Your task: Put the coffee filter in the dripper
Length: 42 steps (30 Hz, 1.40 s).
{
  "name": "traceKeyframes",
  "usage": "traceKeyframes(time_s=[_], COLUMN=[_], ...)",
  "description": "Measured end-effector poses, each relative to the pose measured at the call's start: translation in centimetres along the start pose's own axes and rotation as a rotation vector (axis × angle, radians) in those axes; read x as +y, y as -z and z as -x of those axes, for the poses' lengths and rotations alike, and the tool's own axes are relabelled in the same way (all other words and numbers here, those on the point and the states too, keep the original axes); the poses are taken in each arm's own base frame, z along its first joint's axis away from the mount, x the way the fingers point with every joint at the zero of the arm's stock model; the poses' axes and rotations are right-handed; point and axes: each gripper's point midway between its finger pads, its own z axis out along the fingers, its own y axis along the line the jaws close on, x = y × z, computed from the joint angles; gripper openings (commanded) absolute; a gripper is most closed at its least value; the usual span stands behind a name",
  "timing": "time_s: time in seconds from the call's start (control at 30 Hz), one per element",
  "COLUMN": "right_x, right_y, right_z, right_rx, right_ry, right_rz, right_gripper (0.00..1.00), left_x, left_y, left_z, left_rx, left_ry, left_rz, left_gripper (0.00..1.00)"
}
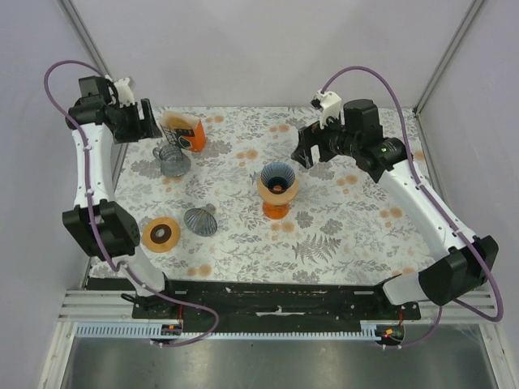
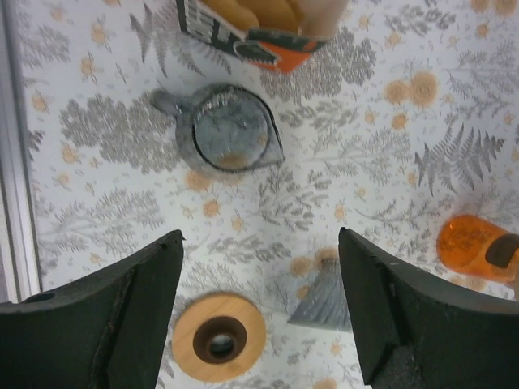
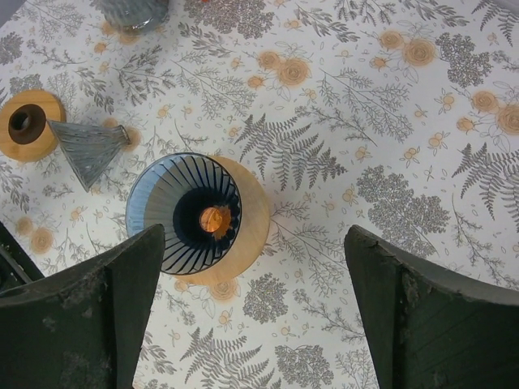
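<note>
An orange box [image 1: 185, 132] holding tan paper coffee filters [image 2: 276, 12] stands at the back left. A blue ribbed dripper [image 1: 277, 182] sits on a wooden ring on an orange stand mid-table; it also shows in the right wrist view [image 3: 185, 212] and looks empty. My left gripper [image 1: 134, 121] is open and empty, high by the box; in its wrist view [image 2: 259, 243] it hangs above the table. My right gripper [image 1: 306, 150] is open and empty, up and right of the dripper [image 3: 255, 235].
A grey cup with a handle [image 1: 171, 160] stands in front of the box [image 2: 227, 134]. A grey ribbed cone [image 1: 200, 220] lies on its side beside a loose wooden ring [image 1: 161, 234]. The floral cloth [image 1: 349, 235] covers the table.
</note>
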Motion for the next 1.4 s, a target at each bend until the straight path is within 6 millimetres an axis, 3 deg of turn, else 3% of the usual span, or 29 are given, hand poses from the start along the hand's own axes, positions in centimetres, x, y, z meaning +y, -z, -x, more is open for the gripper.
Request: traceKeyframes(time_s=[0.1,0.27,0.33,0.57,0.97,1.3,1.4], right_x=[-0.4,-1.1,-1.5,-2.8,-3.4,-3.5,-3.4], right_y=[-0.3,-0.5,-0.8,-2.6,-3.6,-3.7,-3.7], right_z=[0.1,0.0,-0.3,-1.6,-0.1,-0.3,-0.3], right_rx=[-0.006,-0.001,0.007,0.078,0.084,0.092,0.094], right_ry=[0.001,0.007,0.008,-0.009,-0.011,-0.014,-0.014], right_rz=[-0.006,-0.031,-0.045,-0.074,-0.086,-0.084,-0.083], right_gripper=[0.98,0.98,0.98,0.98,0.98,0.98,0.98], left_x=[0.4,0.3,-0.1,-2.0,0.9,2.6,3.0], left_y=[-1.6,-6.6,-9.6,-15.7,-21.5,-22.9,-23.5], left_z=[3.0,6.2,6.8,6.2,5.7,6.3,5.9], left_rx=[-0.034,-0.053,-0.046,-0.024,-0.043,-0.072,-0.064], left_ry=[-0.017,-0.042,-0.038,-0.002,0.034,0.032,0.033], left_rz=[0.023,0.049,0.036,0.008,0.12,0.197,0.212], left_gripper=[0.67,0.63,0.62,0.53,0.52,0.55,0.51])
